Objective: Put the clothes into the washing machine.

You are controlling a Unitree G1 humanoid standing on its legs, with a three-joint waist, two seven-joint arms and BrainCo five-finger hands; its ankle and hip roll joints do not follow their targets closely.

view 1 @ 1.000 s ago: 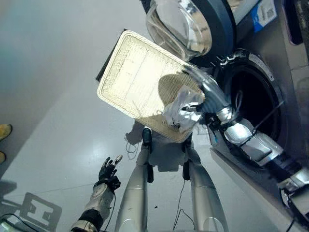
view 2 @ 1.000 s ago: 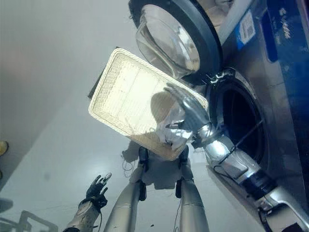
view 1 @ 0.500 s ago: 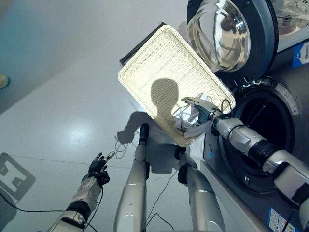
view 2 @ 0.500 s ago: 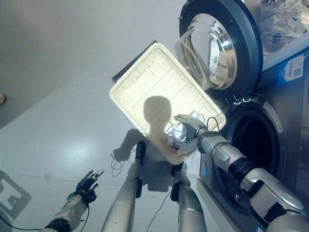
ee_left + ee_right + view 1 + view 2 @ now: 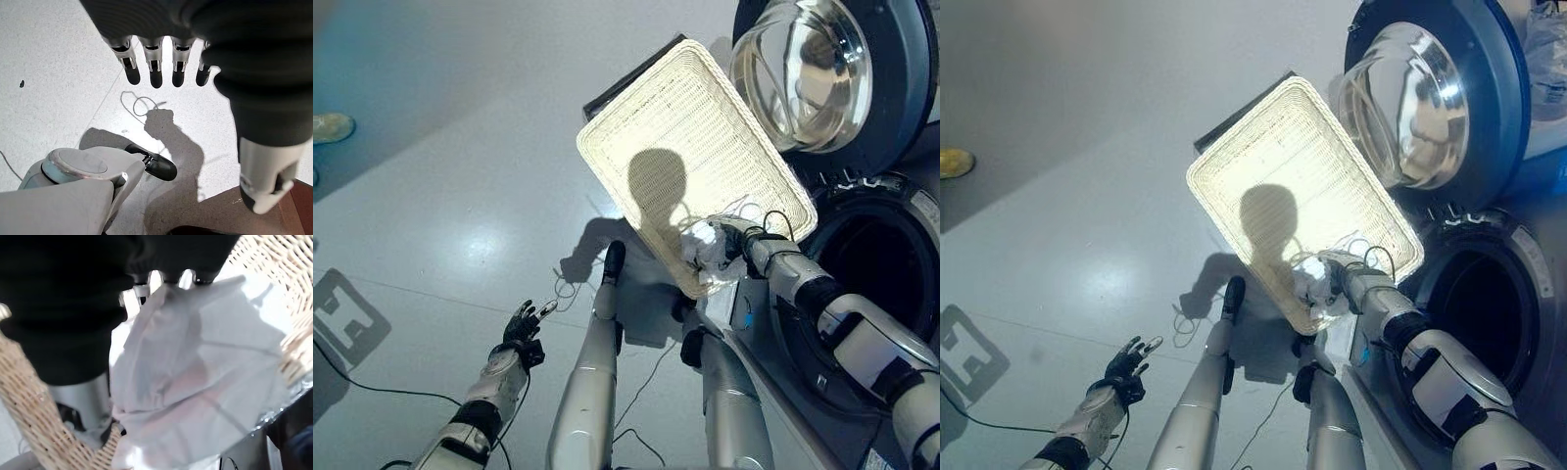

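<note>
Right hand [image 5: 736, 241] at centre right of the left eye view, down in the lower corner of the wicker basket [image 5: 675, 127], fingers seemingly clamped on the white garment [image 5: 705, 247]; in the right wrist view fingers [image 5: 142, 289] mostly buried behind the bunched cloth, so closed grip judged rather than plainly seen. Garment crumpled into a loose wad, resting against the basket's wall at that corner

Likely handling: soft, limp, light; no stiffness, so bound to sag and trail once lifted. Not fragile, hardly slippery, but apt to snag on the woven rim. Best taken by the thick middle of the bunch, not by a loose edge, to keep trailing ends from catching on the rim or on the lip of the washing machine drum opening [image 5: 881, 269]

Left hand [image 5: 522, 326] at lower left, over the bare floor [image 5: 431, 215], fingers [image 5: 155, 68] spread apart and straight, holding nothing

Count: one garment seen, one basket, one washing machine with its round glass door [image 5: 813, 73] swung wide at upper right, one dark drum mouth at right edge. One yellow shoe [image 5: 331, 125] of a person at the left edge. Whether further clothes lie under the wad: cannot tell
</note>
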